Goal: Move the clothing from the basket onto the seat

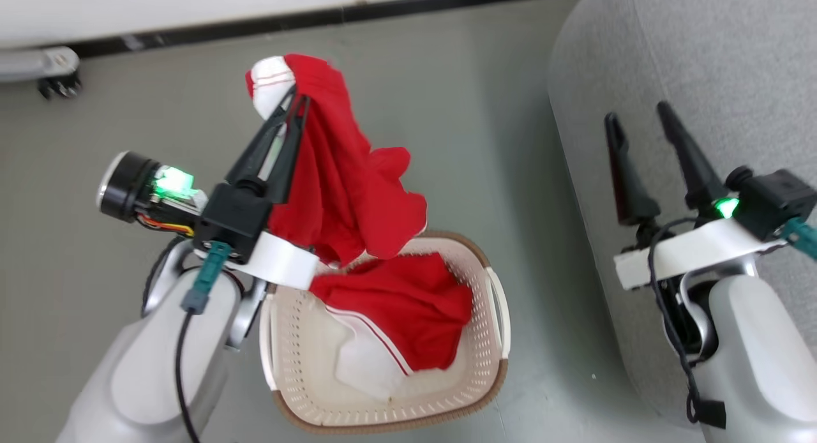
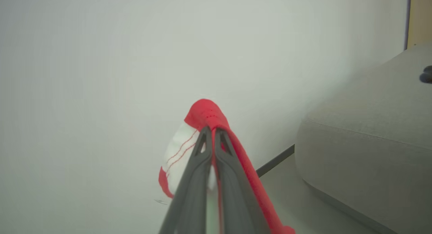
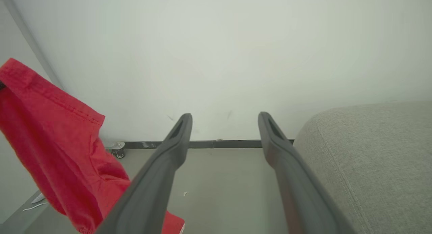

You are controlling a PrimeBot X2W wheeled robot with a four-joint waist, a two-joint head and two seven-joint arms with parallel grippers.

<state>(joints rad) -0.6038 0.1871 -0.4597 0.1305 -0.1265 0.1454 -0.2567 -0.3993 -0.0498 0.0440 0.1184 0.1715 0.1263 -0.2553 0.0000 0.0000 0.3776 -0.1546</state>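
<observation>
At the left, you had the left gripper [image 1: 299, 101] pinched tight on one red garment [image 1: 344, 175], which hung above the cream laundry basket [image 1: 488, 379], its lower folds reaching down to the basket's far rim. The second red-and-white garment [image 1: 408, 309] lay crumpled inside that basket, which stood on the grey floor [image 1: 485, 143]. Further right, your right gripper [image 1: 638, 114] stood with its fingers spread wide and nothing between them, over the rounded edge of the light-grey seat [image 1: 702, 60].
</observation>
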